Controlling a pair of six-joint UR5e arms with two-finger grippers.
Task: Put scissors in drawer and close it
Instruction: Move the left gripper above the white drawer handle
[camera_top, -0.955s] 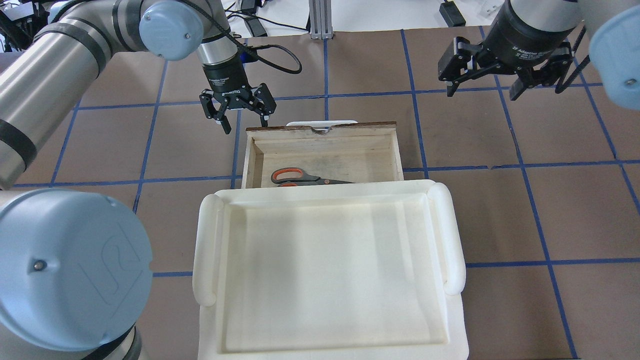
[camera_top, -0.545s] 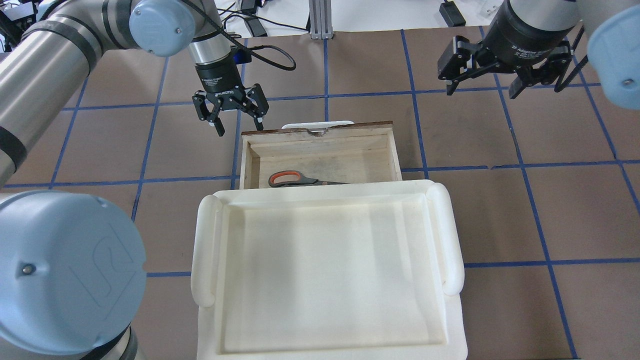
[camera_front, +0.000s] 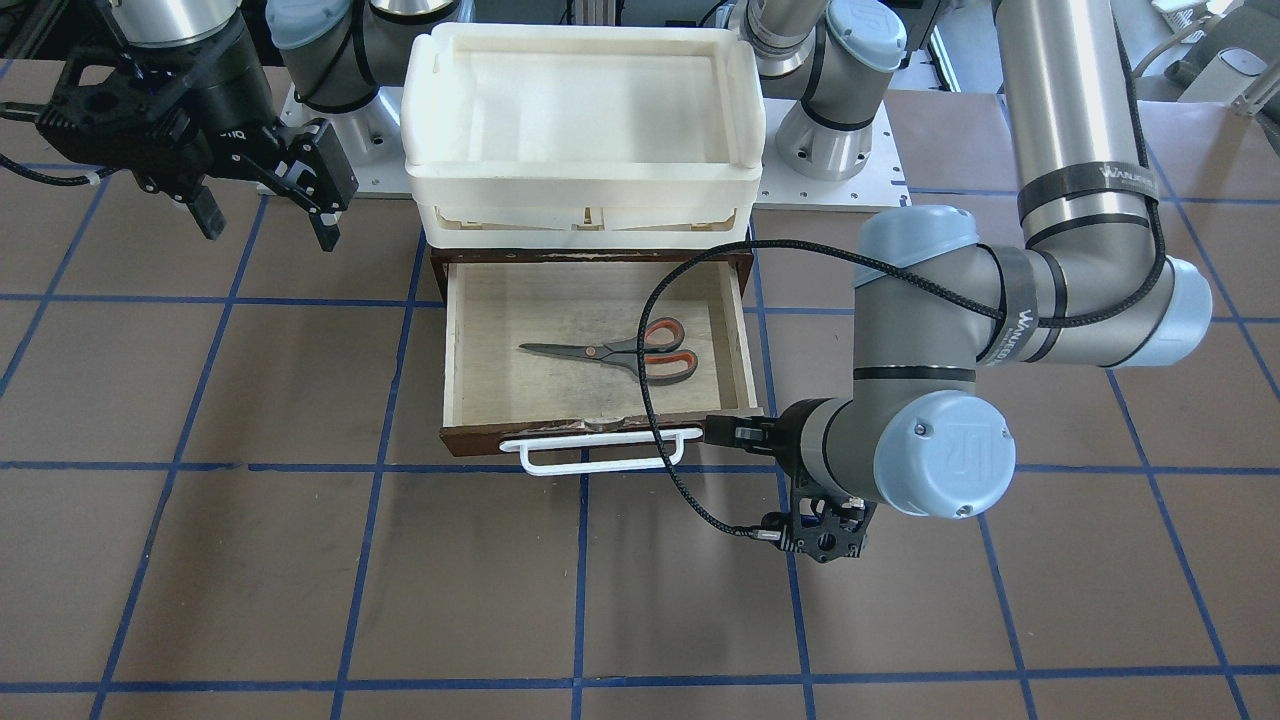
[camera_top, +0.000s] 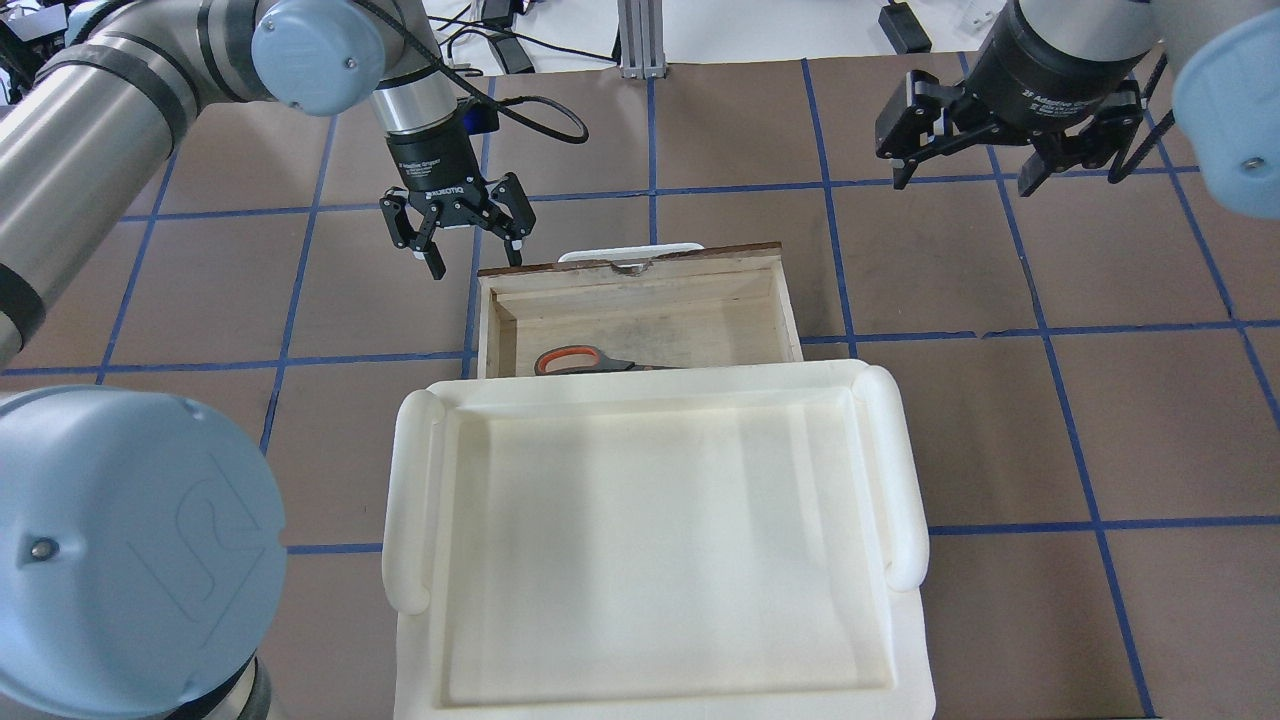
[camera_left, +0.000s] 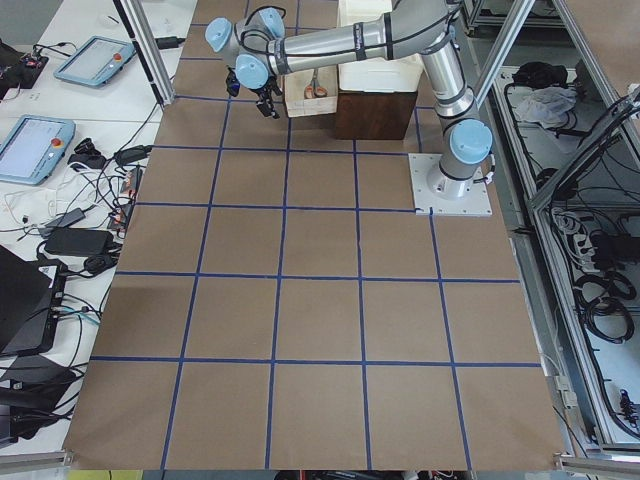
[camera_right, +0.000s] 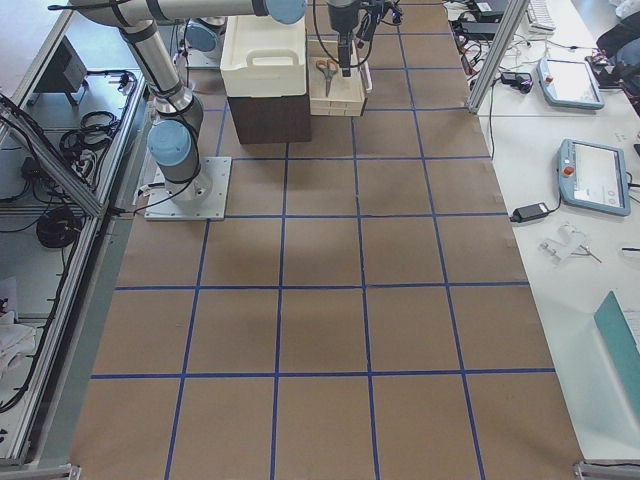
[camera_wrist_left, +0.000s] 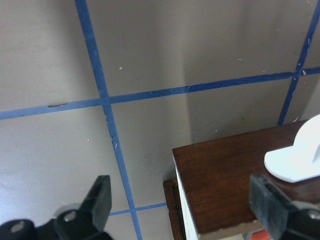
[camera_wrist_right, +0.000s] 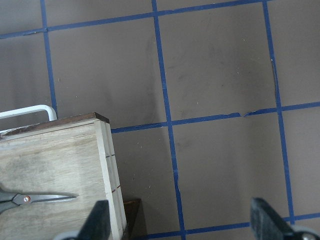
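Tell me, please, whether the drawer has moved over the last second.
Yes: the drawer slid slightly inward, its left front corner nearer the blue tape line, and the white tray hides more of the scissors.

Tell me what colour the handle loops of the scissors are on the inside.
Orange-red inside, grey outside; the scissors show best in the exterior front-facing view.

Overhead cam behind robot, high, looks forward-down on table (camera_top: 1000, 420). Front cam opposite, faces robot, steep down, mid range. Side cams at table ends, far off, take in whole table length. Wrist cams close, pointing down; each catches one front corner of drawer (camera_wrist_left: 225, 180). Drawer common to all views
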